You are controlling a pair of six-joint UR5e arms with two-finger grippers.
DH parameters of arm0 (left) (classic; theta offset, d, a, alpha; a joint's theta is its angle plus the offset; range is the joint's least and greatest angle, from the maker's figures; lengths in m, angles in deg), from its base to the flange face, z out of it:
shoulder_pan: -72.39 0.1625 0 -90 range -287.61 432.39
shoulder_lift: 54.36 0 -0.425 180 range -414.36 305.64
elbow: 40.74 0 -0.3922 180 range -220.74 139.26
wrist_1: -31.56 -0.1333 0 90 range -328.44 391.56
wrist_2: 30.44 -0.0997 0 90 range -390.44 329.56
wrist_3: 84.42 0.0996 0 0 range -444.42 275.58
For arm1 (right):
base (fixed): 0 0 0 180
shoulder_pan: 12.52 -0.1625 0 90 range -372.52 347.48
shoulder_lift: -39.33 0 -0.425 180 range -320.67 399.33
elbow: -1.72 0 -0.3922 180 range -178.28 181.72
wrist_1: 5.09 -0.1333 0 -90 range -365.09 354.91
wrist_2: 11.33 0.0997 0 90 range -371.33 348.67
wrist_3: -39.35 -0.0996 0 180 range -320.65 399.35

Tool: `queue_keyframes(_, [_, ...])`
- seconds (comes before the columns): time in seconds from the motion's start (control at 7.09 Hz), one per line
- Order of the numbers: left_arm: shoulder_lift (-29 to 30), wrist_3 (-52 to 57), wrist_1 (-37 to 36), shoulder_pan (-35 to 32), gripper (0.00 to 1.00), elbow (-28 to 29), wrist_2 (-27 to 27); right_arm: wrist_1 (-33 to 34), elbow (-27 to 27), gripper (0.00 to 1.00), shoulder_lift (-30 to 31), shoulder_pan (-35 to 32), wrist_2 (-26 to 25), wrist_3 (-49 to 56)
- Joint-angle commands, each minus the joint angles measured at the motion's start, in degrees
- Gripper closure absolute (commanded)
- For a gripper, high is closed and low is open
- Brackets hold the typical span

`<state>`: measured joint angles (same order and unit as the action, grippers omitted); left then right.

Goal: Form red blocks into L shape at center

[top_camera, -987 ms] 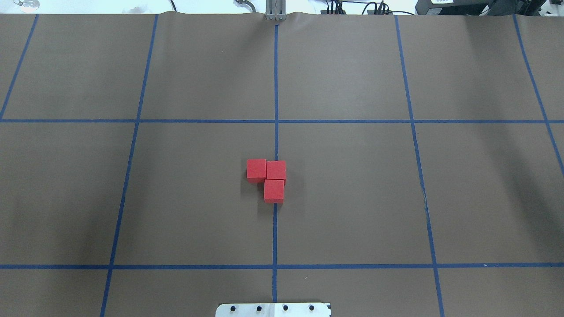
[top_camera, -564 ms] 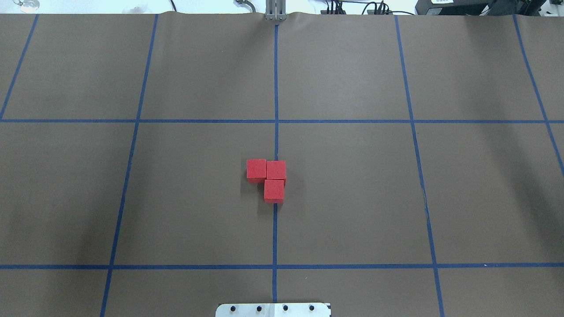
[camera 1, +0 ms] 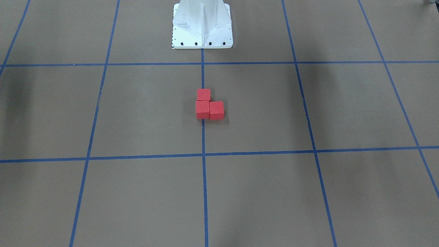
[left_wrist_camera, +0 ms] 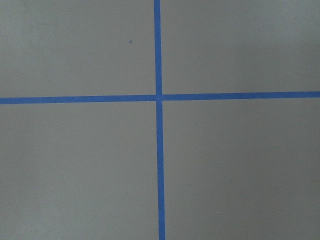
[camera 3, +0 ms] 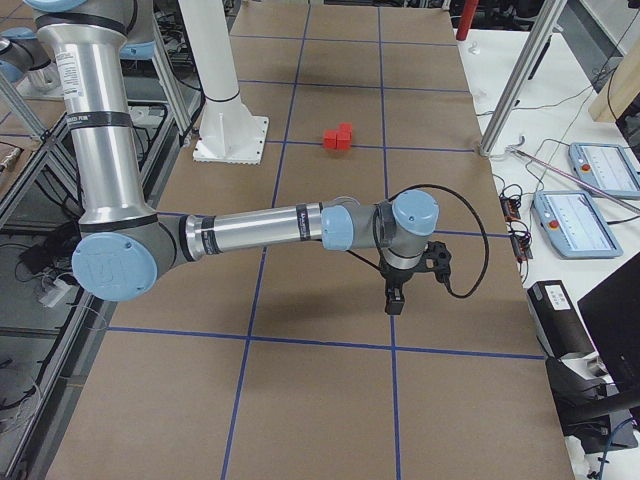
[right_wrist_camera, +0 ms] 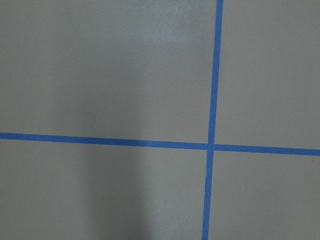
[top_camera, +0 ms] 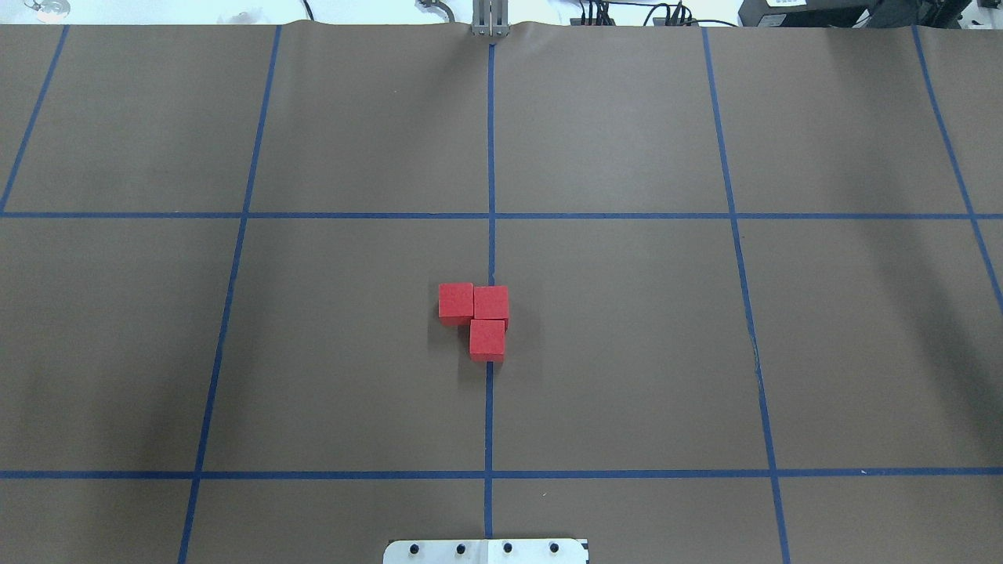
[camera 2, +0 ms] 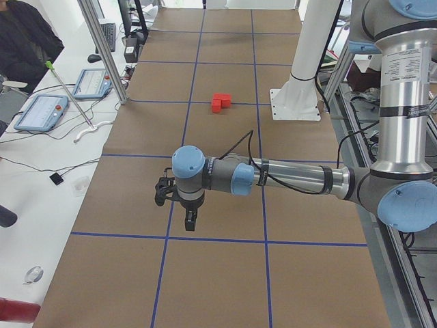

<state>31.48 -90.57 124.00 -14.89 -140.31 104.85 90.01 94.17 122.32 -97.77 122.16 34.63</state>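
Note:
Three red blocks point(top_camera: 478, 317) sit touching in an L shape on the middle vertical blue tape line point(top_camera: 490, 157) at the center of the brown surface. They also show in the front-facing view point(camera 1: 207, 105), the exterior left view point(camera 2: 220, 102) and the exterior right view point(camera 3: 339, 137). My left gripper point(camera 2: 190, 222) shows only in the exterior left view, far from the blocks; I cannot tell if it is open or shut. My right gripper point(camera 3: 395, 301) shows only in the exterior right view, also far from the blocks; I cannot tell its state.
The white robot base point(camera 1: 202, 25) stands at the table's near edge behind the blocks. Metal posts point(camera 2: 102, 51) and teach pendants point(camera 3: 582, 222) sit on the operators' side. A person point(camera 2: 24, 41) sits past the table. The wrist views show only brown paper and tape crossings point(left_wrist_camera: 158, 97).

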Motion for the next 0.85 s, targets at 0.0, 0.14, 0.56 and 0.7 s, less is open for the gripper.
queue_keyframes(0.0, [-0.07, 0.00, -0.16, 0.09, 0.00, 0.69, 0.06, -0.26, -0.16, 0.00, 0.94, 0.00, -0.16, 0.76])
queue_keyframes(0.14, [-0.07, 0.00, -0.25, 0.09, 0.00, 0.79, 0.67, -0.18, -0.33, 0.00, 1.03, 0.00, -0.42, 0.77])
queue_keyframes(0.56, [-1.99, -0.09, -0.16, 0.00, 0.00, 0.35, 4.00, -0.27, 0.19, 0.00, 1.21, 0.00, -0.86, -0.02])
queue_keyframes(0.7, [-2.26, -0.52, 0.01, -0.08, 0.00, 0.35, 3.84, -0.18, 0.36, 0.00, 1.38, 0.00, -0.86, -0.03])
